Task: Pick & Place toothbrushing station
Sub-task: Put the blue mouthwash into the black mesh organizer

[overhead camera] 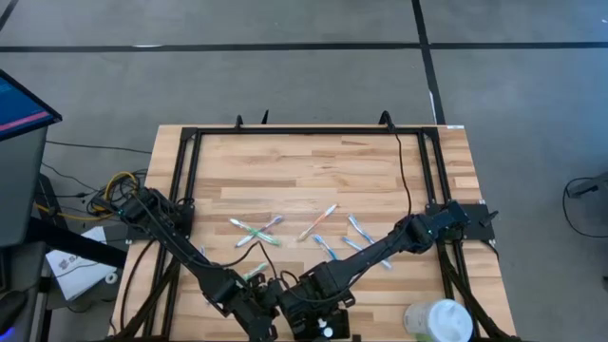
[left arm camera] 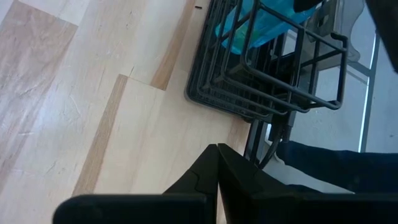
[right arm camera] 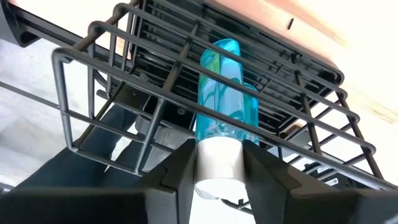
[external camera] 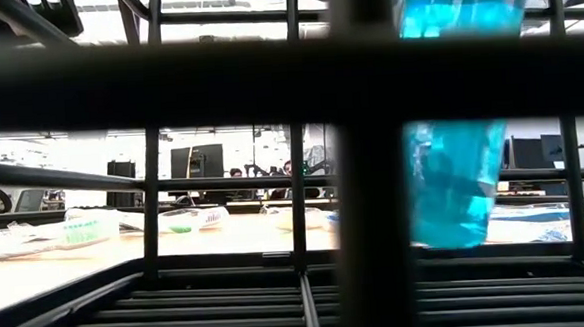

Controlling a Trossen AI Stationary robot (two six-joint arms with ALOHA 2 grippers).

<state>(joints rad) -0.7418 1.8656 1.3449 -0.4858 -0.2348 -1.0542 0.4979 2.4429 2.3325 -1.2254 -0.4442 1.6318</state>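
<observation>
The toothbrushing station is a black wire rack (right arm camera: 124, 93) at the table's near edge, also visible in the left wrist view (left arm camera: 267, 68). A translucent blue bottle (right arm camera: 224, 93) with a white cap stands inside it; the low view shows the bottle (external camera: 458, 175) through the rack's bars. My right gripper (right arm camera: 219, 168) (overhead camera: 318, 318) is above the rack, shut on the bottle. My left gripper (left arm camera: 217, 152) (overhead camera: 258, 318) hovers shut over bare wood just left of the rack. My right gripper pinches the bottle's white cap (right arm camera: 217, 158) between its two fingers. The fingers slant down from above. The bottle's blue body points away from the gripper, down into the rack. Whether its base rests on the rack's floor I cannot tell.
Several toothbrushes (overhead camera: 256, 231) (overhead camera: 318, 221) (overhead camera: 359, 231) lie scattered on the wood at mid-table. A white round container (overhead camera: 439, 321) stands at the near right. A black rail frame (overhead camera: 304, 131) runs round the table. People sit in the room beyond (external camera: 237, 172).
</observation>
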